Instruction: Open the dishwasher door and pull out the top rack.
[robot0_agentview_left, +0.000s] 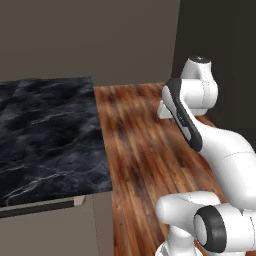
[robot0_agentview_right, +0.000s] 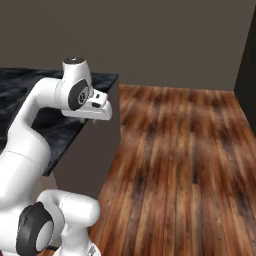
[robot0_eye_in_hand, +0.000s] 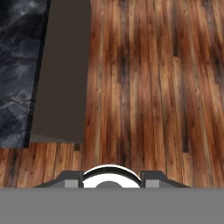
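Rising from the lower right of the left base view, my glossy white arm with dark joint bands (robot0_agentview_left: 200, 130) bends over a floor of reddish-brown wooden planks (robot0_agentview_left: 140, 150) with streaky dark grain. To its left lies a flat slab of black marble counter with thin white veins (robot0_agentview_left: 50, 140), its front edge dark, set on a plain taupe cabinet body (robot0_agentview_left: 102, 225). Behind stands a smooth grey-brown wall (robot0_agentview_left: 100, 40).

From the right base view, my arm arches up from the lower left, and my wrist with its pale angular hand block sits at the counter's corner, above the matte taupe side panel. My gripper (robot0_agentview_right: 100, 111) points downward; its jaws are too small here to judge.

Through the hand view I look down on the planks, the marble edge and the flat taupe side at the left. My fingers stand wide apart. I cannot make out the dishwasher door or the top rack.
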